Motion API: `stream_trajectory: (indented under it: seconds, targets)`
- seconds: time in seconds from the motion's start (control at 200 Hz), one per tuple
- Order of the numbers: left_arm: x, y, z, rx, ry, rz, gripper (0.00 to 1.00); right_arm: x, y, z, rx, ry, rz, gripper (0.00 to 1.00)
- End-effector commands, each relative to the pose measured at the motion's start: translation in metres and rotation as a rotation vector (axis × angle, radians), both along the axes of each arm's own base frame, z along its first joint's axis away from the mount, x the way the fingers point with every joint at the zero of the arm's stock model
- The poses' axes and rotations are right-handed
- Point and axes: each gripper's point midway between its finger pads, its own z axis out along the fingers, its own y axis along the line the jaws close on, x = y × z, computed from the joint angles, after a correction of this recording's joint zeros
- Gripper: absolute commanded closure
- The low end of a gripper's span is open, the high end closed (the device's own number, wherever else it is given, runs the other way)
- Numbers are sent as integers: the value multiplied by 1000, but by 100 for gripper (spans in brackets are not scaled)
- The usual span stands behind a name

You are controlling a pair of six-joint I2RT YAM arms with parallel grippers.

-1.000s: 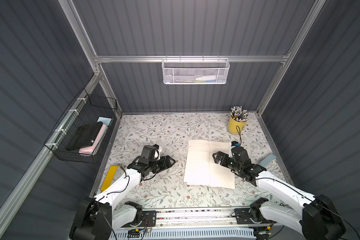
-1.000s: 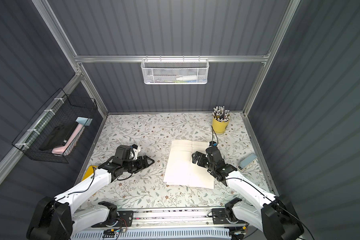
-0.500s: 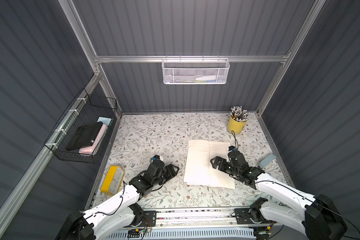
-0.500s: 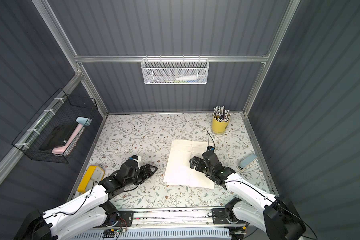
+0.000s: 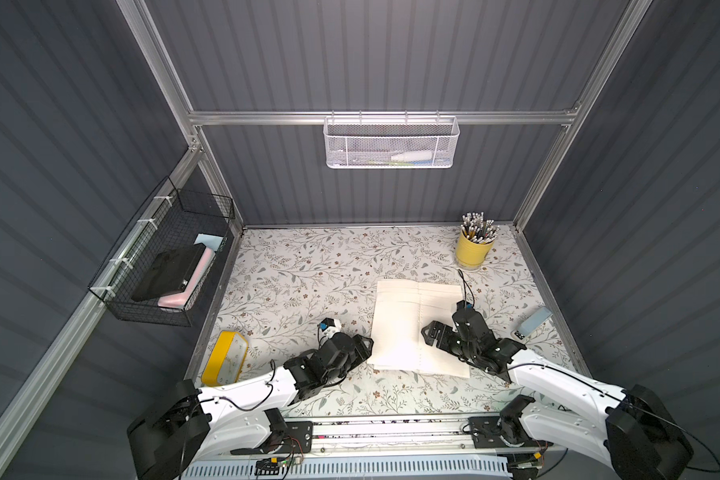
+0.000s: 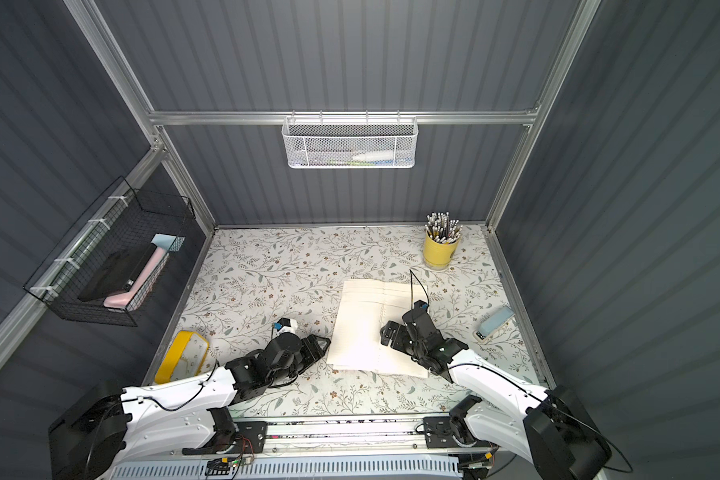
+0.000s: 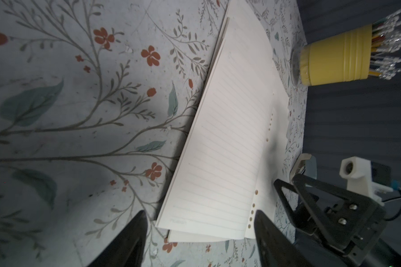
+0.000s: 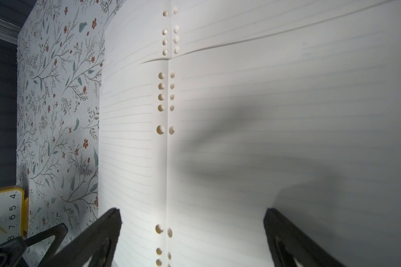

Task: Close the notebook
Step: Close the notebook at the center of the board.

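The notebook [image 5: 395, 324] [image 6: 360, 328] lies open and flat on the floral table, with white lined pages and punched holes along the spine. My left gripper [image 5: 364, 347] [image 6: 323, 345] is low at its near left corner, open. In the left wrist view that corner of the notebook [image 7: 227, 148] shows between the fingers of the left gripper [image 7: 200, 213], a little way beyond their tips. My right gripper [image 5: 431, 332] [image 6: 387, 334] hovers open over the right page close to the spine. In the right wrist view the right gripper [image 8: 192, 211] straddles the spine of the notebook [image 8: 241, 115], holding nothing.
A yellow cup of pens [image 5: 472, 249] stands at the back right. A yellow clock [image 5: 225, 359] lies at the front left, and a small blue block [image 5: 533, 322] sits by the right edge. A black wire basket [image 5: 163, 266] hangs on the left wall and a white mesh basket [image 5: 389, 143] on the back wall.
My left arm has swung right and back toward me, from the middle left of the table to the notebook's near left corner. The right gripper has shifted slightly toward me.
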Motion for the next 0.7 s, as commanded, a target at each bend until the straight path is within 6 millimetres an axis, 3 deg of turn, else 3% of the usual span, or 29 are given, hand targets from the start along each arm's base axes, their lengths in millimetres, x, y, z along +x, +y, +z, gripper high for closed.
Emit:
stream_trajectory:
  seconds: [0.0, 0.375, 0.695]
  targets:
    - [3, 0, 5, -52, -16, 70, 31, -6, -6, -15, -33, 40, -21, 1]
    - [-11, -7, -6, -209, 117, 149, 29, -15, -7, -31, -67, 106, -13, 1]
    - [-13, -9, -5, -231, 81, 201, 32, -21, -12, -36, -76, 123, -19, 1]
